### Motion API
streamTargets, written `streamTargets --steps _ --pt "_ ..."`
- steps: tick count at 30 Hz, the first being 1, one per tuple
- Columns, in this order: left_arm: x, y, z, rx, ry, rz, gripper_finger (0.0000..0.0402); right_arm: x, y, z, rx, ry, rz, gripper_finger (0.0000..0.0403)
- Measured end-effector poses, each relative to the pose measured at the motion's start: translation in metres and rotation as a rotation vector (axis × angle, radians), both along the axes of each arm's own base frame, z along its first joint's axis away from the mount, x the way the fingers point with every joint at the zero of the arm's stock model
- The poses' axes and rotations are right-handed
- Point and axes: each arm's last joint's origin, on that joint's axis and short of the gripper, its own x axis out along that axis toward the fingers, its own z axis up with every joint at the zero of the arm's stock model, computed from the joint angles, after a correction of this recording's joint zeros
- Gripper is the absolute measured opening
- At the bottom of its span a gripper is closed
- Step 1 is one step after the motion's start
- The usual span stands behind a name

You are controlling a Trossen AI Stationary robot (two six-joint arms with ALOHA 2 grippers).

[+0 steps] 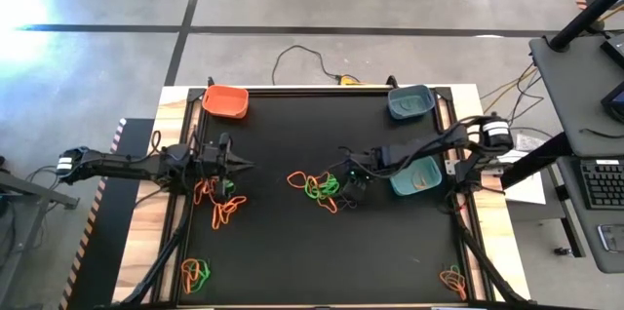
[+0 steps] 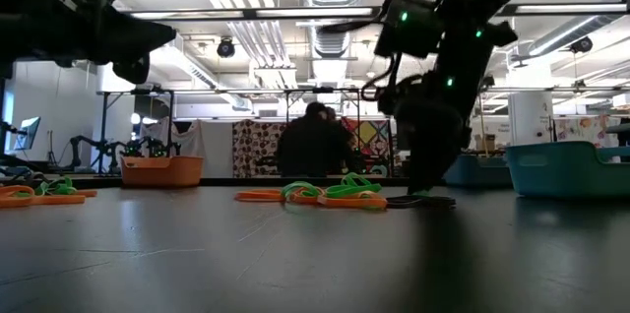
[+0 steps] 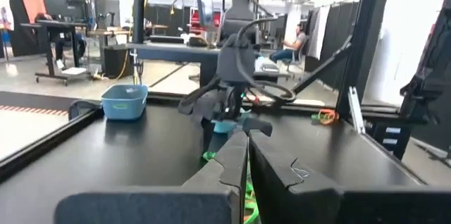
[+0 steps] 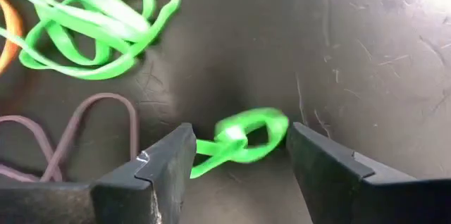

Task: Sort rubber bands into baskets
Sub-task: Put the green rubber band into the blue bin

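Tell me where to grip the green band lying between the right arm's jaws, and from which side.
Grip the small green band across its bunched middle, coming straight down from above. It lies flat and folded on the black mat, apart from the bigger green loops, and the right gripper already straddles it with jaws open.

The mat (image 1: 292, 242) is black. The baskets are orange (image 1: 226, 101), blue (image 1: 409, 101) and teal (image 1: 417, 177). The bands (image 4: 91, 30) are green, orange and dark brown (one green band (image 4: 239, 138) lies apart).

No readable text, label or number shows in any view
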Motion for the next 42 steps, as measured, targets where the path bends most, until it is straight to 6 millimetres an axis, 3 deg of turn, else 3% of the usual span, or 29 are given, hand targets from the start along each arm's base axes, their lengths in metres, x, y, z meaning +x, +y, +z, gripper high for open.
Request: streamTargets --steps 5,11,13,16,20,24,27,32,37,42 --pt "0.001 0.002 -0.001 0.001 0.014 0.055 0.0002 0.002 0.000 -0.008 -0.024 0.028 0.043 0.0180" --pt "0.003 0.005 -0.005 -0.075 0.022 0.162 0.0002 0.001 -0.002 -0.005 -0.046 0.028 0.072 0.0075" --pt "0.005 0.006 -0.005 -0.071 0.018 0.187 0.0002 -0.001 -0.004 0.005 -0.054 0.018 0.071 0.0030" --pt "0.008 0.007 -0.004 -0.060 0.001 0.247 0.0002 -0.005 -0.017 0.042 -0.077 -0.034 0.055 0.0016" --pt "0.011 0.010 -0.005 -0.092 0.005 0.329 0.0002 -0.016 -0.059 0.084 -0.148 -0.130 -0.036 0.0010" --pt "0.017 0.012 0.006 -0.050 0.020 0.421 0.0002 -0.034 -0.118 0.115 -0.223 -0.201 -0.192 0.0010" --pt "0.025 0.014 0.019 -0.095 0.038 0.483 0.0002 -0.051 -0.160 0.127 -0.258 -0.212 -0.330 0.0009" --pt "0.043 0.014 0.042 -0.326 0.118 0.506 0.0016 -0.071 -0.207 0.146 -0.231 -0.218 -0.500 0.0009" --pt "0.061 0.015 0.056 -0.432 0.231 0.544 0.0056 -0.090 -0.245 0.145 -0.140 -0.011 -0.649 0.0009" --pt "0.082 0.014 0.055 -0.486 0.293 0.539 0.0103 -0.103 -0.264 0.126 -0.040 0.182 -0.682 0.0009"
